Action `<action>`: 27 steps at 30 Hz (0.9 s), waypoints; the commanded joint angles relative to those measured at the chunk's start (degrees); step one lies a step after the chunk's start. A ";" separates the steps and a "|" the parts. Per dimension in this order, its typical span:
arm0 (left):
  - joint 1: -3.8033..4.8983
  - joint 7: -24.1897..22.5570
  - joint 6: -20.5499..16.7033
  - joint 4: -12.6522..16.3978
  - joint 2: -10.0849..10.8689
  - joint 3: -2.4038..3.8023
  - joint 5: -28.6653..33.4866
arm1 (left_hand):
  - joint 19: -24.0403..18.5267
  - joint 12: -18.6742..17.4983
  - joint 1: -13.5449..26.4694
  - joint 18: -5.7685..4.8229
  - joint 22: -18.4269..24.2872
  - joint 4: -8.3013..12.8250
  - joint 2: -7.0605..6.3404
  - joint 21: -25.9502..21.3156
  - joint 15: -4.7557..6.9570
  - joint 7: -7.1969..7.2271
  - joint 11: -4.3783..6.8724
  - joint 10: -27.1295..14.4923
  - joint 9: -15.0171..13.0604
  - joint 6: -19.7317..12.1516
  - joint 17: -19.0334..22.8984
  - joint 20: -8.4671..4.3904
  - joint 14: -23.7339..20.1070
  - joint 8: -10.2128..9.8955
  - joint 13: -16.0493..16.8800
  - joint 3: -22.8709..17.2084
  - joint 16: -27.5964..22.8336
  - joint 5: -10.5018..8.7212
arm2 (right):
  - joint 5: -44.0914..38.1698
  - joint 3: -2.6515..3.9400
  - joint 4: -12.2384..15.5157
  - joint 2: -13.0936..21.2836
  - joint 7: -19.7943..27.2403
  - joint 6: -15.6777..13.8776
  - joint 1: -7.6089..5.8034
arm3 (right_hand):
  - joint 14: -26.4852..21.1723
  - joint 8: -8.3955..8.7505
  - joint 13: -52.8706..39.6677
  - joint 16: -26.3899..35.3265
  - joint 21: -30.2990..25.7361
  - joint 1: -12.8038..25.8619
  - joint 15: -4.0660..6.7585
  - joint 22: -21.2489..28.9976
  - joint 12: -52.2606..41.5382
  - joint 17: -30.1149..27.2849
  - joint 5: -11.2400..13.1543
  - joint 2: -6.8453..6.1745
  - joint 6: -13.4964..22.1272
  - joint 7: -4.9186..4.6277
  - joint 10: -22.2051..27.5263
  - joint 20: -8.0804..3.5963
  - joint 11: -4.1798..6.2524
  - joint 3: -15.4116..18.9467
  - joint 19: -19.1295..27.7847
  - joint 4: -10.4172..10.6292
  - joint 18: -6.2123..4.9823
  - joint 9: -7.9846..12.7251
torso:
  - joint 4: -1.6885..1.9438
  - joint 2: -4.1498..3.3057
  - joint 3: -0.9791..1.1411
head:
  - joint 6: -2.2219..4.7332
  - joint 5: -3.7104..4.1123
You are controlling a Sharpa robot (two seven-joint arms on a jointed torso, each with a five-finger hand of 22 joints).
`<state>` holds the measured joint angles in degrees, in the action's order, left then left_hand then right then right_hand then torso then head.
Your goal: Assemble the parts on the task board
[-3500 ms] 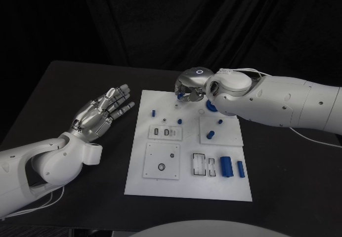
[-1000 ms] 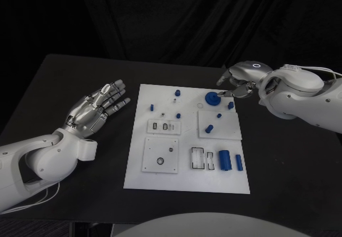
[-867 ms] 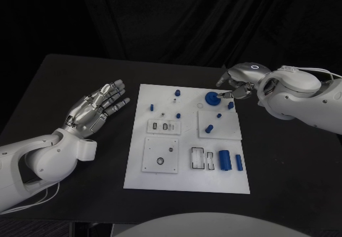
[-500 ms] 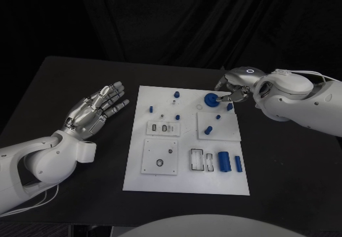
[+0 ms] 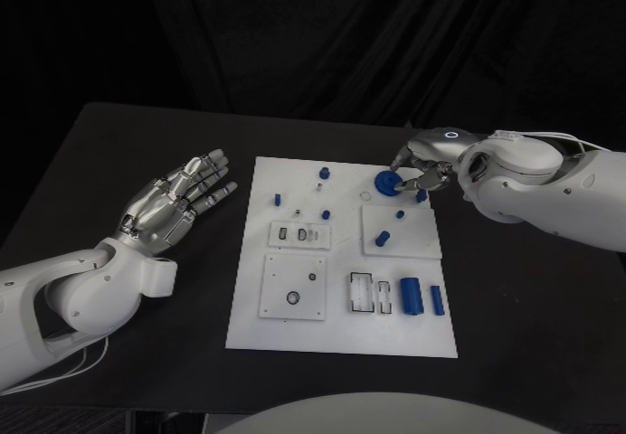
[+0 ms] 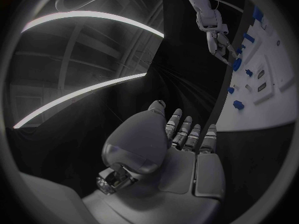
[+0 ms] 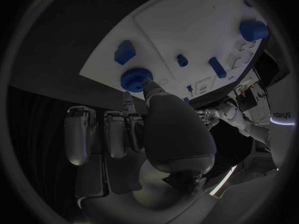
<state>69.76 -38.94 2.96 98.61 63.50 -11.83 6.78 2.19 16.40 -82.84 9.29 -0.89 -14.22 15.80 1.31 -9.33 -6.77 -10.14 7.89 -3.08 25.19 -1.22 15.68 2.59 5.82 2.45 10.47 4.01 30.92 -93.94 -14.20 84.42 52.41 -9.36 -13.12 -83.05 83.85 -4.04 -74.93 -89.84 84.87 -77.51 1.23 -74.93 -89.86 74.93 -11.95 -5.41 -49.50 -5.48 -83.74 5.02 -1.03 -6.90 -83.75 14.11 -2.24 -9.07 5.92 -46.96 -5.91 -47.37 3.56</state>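
A lab test rig: black-draped table [image 5: 118, 172], white task board [image 5: 339, 316].

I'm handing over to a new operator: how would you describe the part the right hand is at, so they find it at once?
Start at the white task board mid-table and go to its far right corner, where the right hand reaches in. At its fingertips sits the round blue knob. It is a wide, ridged disc, while the blue parts around it are slim pegs and a small block.
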 commanded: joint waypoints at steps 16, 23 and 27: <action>0.09 -2.95 1.24 -0.17 -0.35 -0.07 -0.17 | 0.13 0.56 -0.57 0.98 -0.13 0.06 0.12 0.31 -0.64 -0.31 -0.58 0.07 -0.09 0.45 -0.11 0.55 0.18 0.01 0.12 -0.49 0.54 0.34 | -0.53 0.04 -1.35 -1.82 -0.03 1.99 0.78 | 6.15 -0.53 -15.07 -0.16 -0.32 -1.51 0.30 -11.16 -0.14 15.07 -1.52 0.23 -1.04 0.02 -6.26 -0.01 -0.05 -0.24 0.07 -1.31 0.28 -0.46 | 0.00 0.00 -0.02 | 0.08 -0.22; 0.08 -2.93 1.35 -0.29 -0.44 -0.15 -0.17 | 0.16 0.66 -0.59 0.98 -0.15 0.09 0.11 0.33 -0.70 -0.34 -0.64 0.14 -0.10 0.52 -0.12 0.60 0.22 0.04 0.13 -0.53 0.59 0.35 | -0.53 0.04 -1.95 -2.32 0.49 1.21 1.46 | 6.15 -2.24 -15.07 -0.16 -0.40 -3.56 0.62 -11.34 -0.14 15.07 -7.51 0.75 -4.22 0.40 -6.26 -0.34 0.35 -1.45 -0.05 -3.45 0.29 -2.43 | 0.05 0.01 -0.02 | 0.04 -0.31; 0.08 -2.92 1.39 -0.29 -0.35 -0.18 -0.17 | 0.16 0.66 -0.59 0.98 -0.15 0.09 0.11 0.33 -0.70 -0.34 -0.64 0.14 -0.10 0.52 -0.12 0.60 0.22 0.04 0.13 -0.53 0.59 0.35 | -0.53 0.04 -1.94 -2.21 1.14 -0.15 1.61 | 6.15 -4.89 -15.07 -0.16 -0.35 -5.59 1.03 -11.52 -0.14 15.07 -11.28 1.26 -7.30 0.89 -6.26 -0.70 0.77 -2.57 -0.23 -5.65 0.33 -5.22 | 0.08 0.00 -0.02 | 0.06 -0.37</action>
<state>69.76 -38.94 3.43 98.22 63.16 -12.03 6.77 2.40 16.85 -82.84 9.29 -0.94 -14.06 15.80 1.31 -9.53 -6.97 -10.33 8.09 -3.13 25.39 -1.27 15.89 2.79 5.82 2.49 10.32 4.20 30.92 -94.03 -13.77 82.64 50.11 -8.66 -13.09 -82.09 84.06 -6.92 -74.92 -89.83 84.65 -81.78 1.85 -74.91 -89.85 74.92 -22.52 -4.97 -54.57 -5.96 -84.06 4.81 -0.71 -9.27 -83.96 8.99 -2.24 -11.20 5.95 -46.95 -5.92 -47.32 3.22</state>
